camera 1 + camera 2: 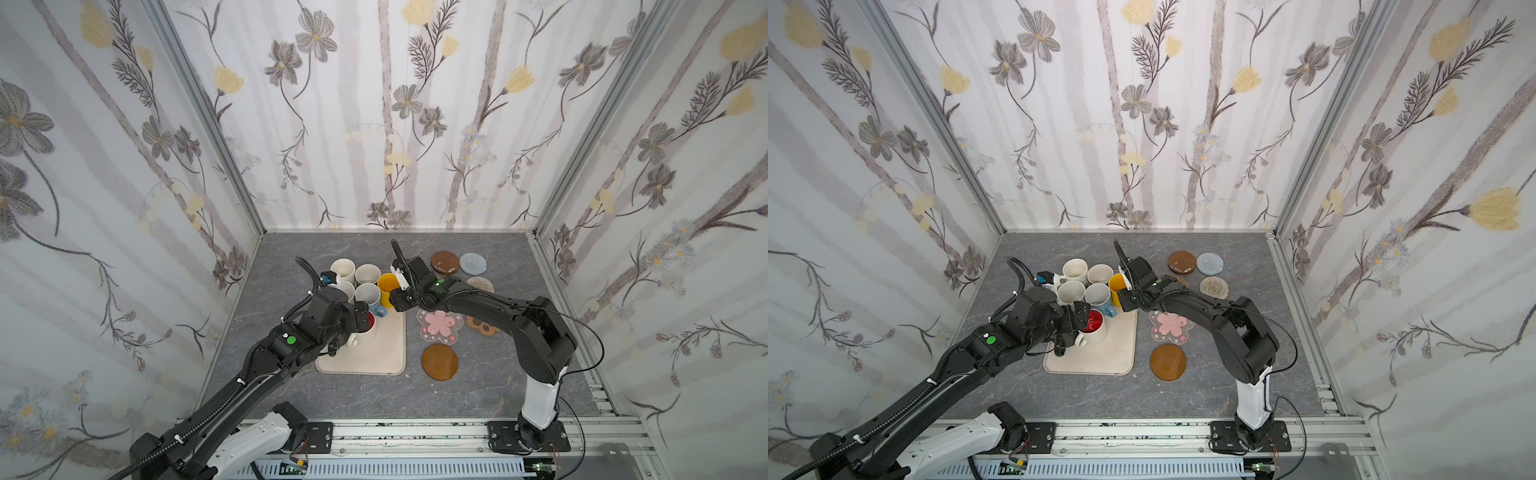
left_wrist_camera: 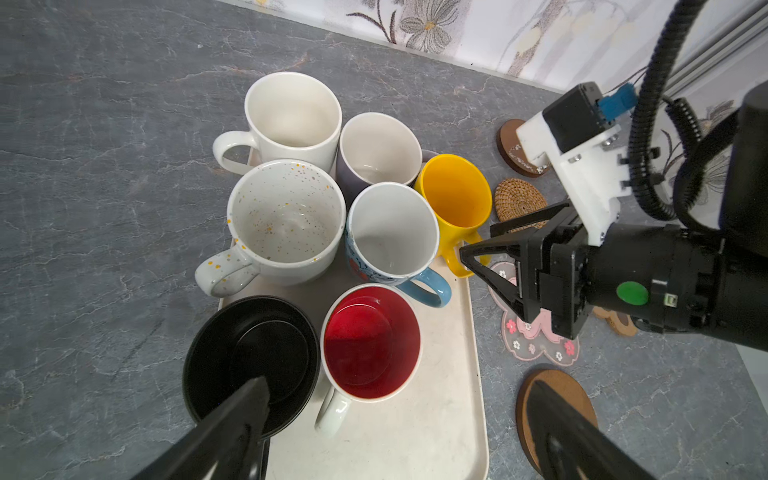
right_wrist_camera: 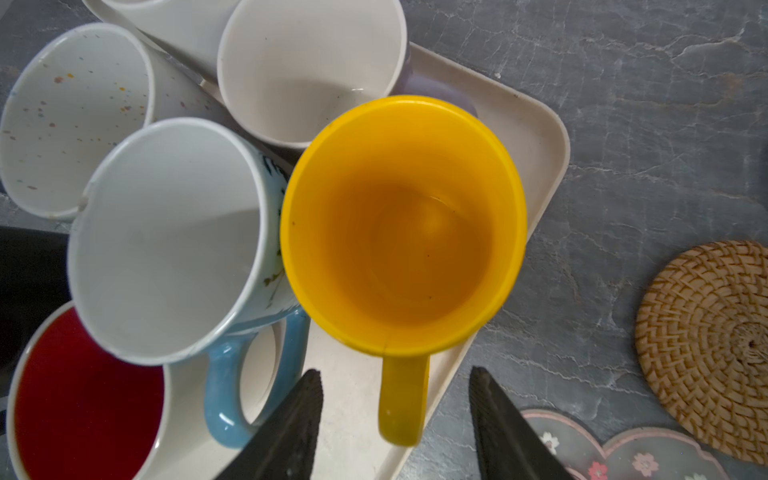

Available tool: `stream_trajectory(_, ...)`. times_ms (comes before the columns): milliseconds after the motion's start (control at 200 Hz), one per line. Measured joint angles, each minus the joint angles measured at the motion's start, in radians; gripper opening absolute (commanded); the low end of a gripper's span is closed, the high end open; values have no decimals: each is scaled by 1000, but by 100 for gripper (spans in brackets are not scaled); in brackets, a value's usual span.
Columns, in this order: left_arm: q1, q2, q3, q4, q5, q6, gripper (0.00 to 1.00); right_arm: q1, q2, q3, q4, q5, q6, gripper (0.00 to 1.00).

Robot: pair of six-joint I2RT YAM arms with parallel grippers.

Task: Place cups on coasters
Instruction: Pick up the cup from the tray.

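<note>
All the cups [image 1: 367, 293] we can see crowd the beige tray [image 1: 388, 353] in both top views. None stands on the coasters [image 1: 439, 360] spread alongside on the grey marbled tabletop [image 1: 478, 395], with floral walls [image 1: 374, 104] around.

In the left wrist view, our left gripper [image 2: 399, 388] hangs wide open above the red-lined mug [image 2: 370, 340], probably choosing.

In the right wrist view, our right gripper [image 3: 395, 371] straddles the handle of the yellow mug [image 3: 403, 216]. Its jaws are apart and touch nothing, apparently lining up a handle grasp.

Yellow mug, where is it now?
In both top views the yellow ceramic mug stands at the beige tray's far right corner, beside the blue-handled white mug, by the open right gripper.
</note>
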State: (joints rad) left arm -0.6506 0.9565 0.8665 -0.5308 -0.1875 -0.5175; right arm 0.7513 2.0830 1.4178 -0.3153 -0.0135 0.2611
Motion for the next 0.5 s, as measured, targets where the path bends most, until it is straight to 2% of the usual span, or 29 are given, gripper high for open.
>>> stream_trajectory(270, 2, 0, 3, 2, -37, 19, 100, -1, 108, 106, -53, 23, 0, 47)
stream_trajectory(500, 6, -26, -6, 3, -44, 24, 100, -2, 163, 134, -76, 23, 7, 38)
